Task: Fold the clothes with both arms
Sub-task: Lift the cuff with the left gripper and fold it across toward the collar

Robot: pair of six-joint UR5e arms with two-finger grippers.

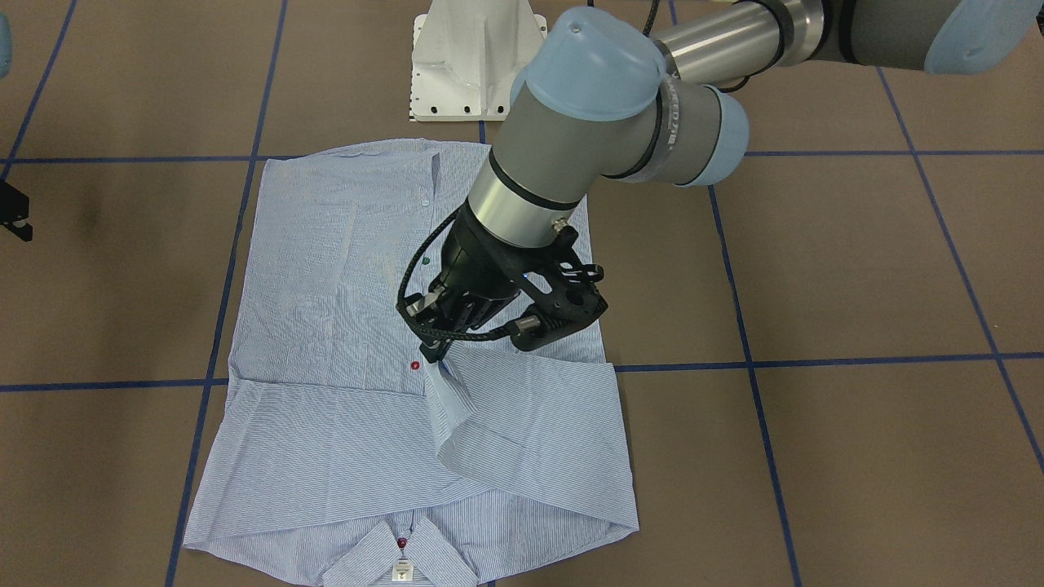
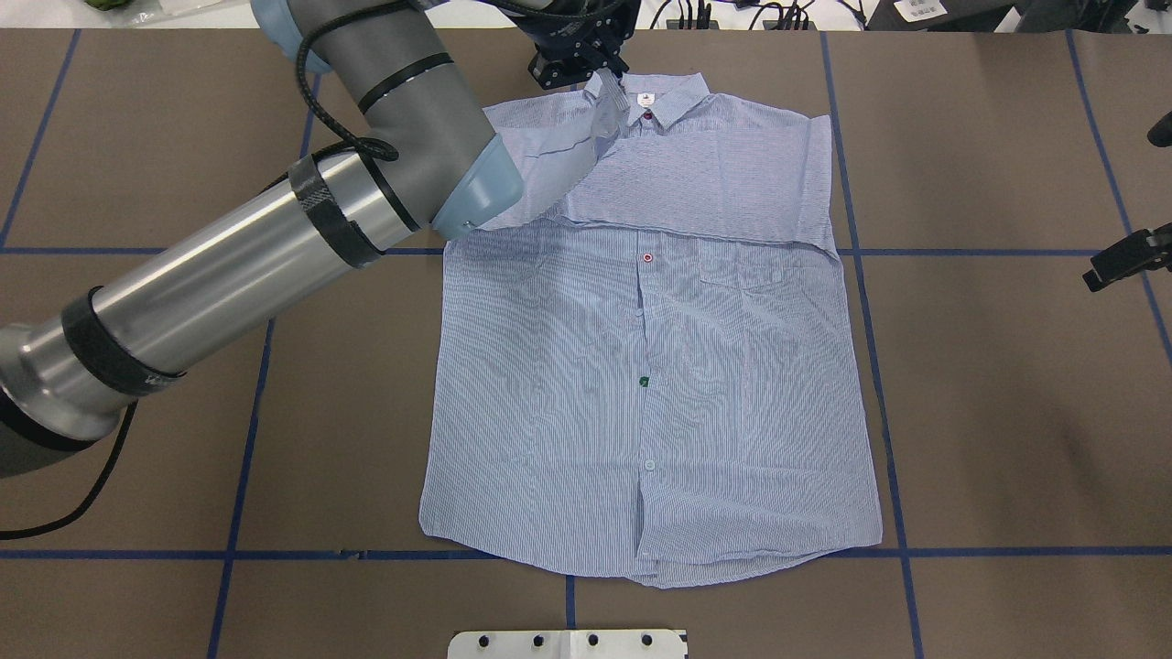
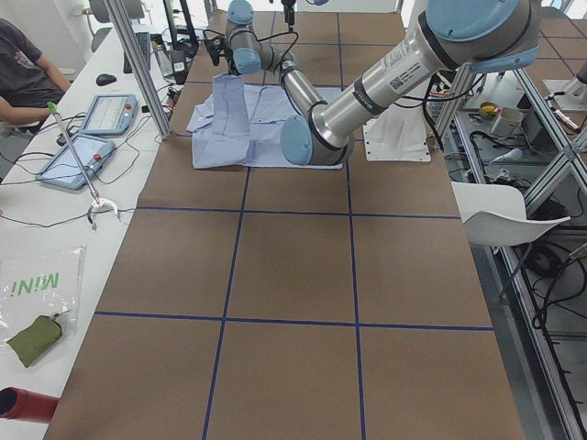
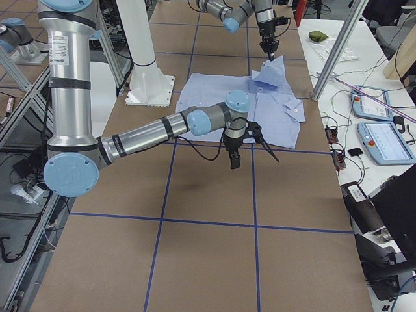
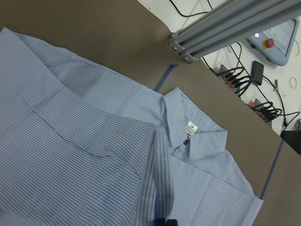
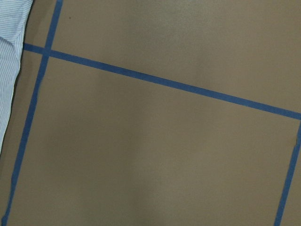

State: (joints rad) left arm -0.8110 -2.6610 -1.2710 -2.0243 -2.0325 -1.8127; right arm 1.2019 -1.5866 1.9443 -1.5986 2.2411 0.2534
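Observation:
The pinstriped shirt [image 2: 659, 384] lies flat and face up on the brown table, collar [image 2: 673, 94] at the far side. One sleeve is folded across the chest [image 1: 326, 424]. My left gripper [image 1: 435, 352] is shut on the end of the other sleeve [image 1: 449, 399] and holds it raised over the shirt near the collar. It also shows in the overhead view [image 2: 602, 77] and in the left wrist view [image 5: 164, 221]. My right gripper [image 2: 1099, 273] hovers empty over bare table beside the shirt, fingers apart. It also shows in the exterior right view [image 4: 234, 161].
The white pedestal base [image 1: 477, 57] stands at the robot's side of the table. Blue tape lines [image 6: 160, 82] grid the brown surface. An aluminium post [image 5: 225, 23] and tablets [image 4: 383, 140] stand beyond the table's far edge.

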